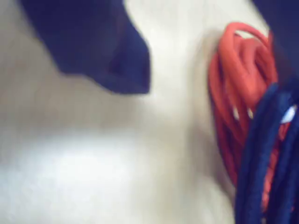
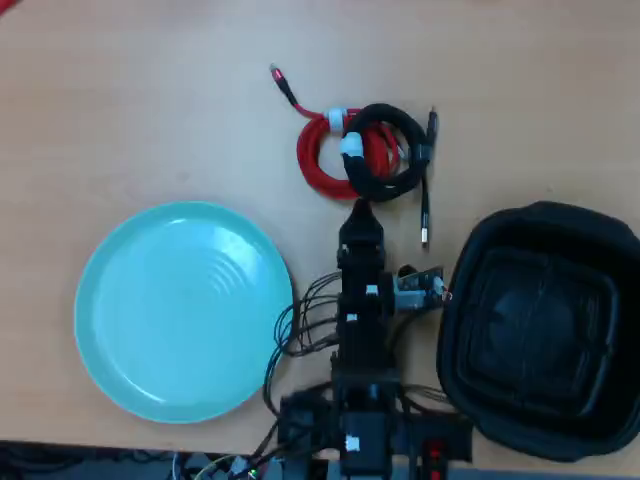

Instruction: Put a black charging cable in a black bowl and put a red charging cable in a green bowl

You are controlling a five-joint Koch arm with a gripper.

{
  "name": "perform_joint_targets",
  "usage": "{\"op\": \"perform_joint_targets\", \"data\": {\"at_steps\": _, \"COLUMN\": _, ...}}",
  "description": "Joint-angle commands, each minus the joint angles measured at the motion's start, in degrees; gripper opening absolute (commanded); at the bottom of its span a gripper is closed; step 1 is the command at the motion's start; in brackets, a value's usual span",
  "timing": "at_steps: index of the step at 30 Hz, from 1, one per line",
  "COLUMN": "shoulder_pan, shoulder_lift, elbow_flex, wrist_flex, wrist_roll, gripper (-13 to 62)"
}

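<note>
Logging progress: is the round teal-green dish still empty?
Empty. In the overhead view the round teal-green plastic dish shows bare rings; the coiled red cable lies on the table.

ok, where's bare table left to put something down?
Overhead view: the whole top-left of the table, above the green bowl, is bare; so is the top-right, above the black bowl. Crowded: centre, where the red cable and black cable overlap just ahead of the gripper, and the arm's wires between the bowls.
</note>
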Motion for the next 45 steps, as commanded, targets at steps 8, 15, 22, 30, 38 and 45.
{"op": "perform_joint_targets", "data": {"at_steps": 8, "shoulder_pan": -0.26, "shoulder_lift": 0.88, "elbow_flex": -1.85, "wrist_flex": 10.99, "wrist_roll": -0.88, "gripper": 27.7}}
{"op": "perform_joint_targets", "data": {"at_steps": 15, "shoulder_pan": -0.26, "shoulder_lift": 0.97, "elbow_flex": -1.76, "wrist_flex": 10.72, "wrist_roll": -0.79, "gripper": 27.7}}
{"op": "perform_joint_targets", "data": {"at_steps": 22, "shoulder_pan": -0.18, "shoulder_lift": 1.05, "elbow_flex": -1.85, "wrist_flex": 10.72, "wrist_roll": -0.79, "gripper": 27.7}}
{"op": "perform_joint_targets", "data": {"at_steps": 30, "shoulder_pan": -0.26, "shoulder_lift": 1.05, "elbow_flex": -2.02, "wrist_flex": 10.72, "wrist_roll": -0.44, "gripper": 27.6}}
{"op": "perform_joint_targets", "data": {"at_steps": 38, "shoulder_pan": -0.18, "shoulder_lift": 1.05, "elbow_flex": -2.02, "wrist_flex": 10.99, "wrist_roll": -0.35, "gripper": 27.7}}
{"op": "perform_joint_targets", "data": {"at_steps": 45, "shoulder_pan": -0.26, "shoulder_lift": 2.81, "elbow_flex": -3.34, "wrist_flex": 14.33, "wrist_roll": -0.26, "gripper": 27.7}}
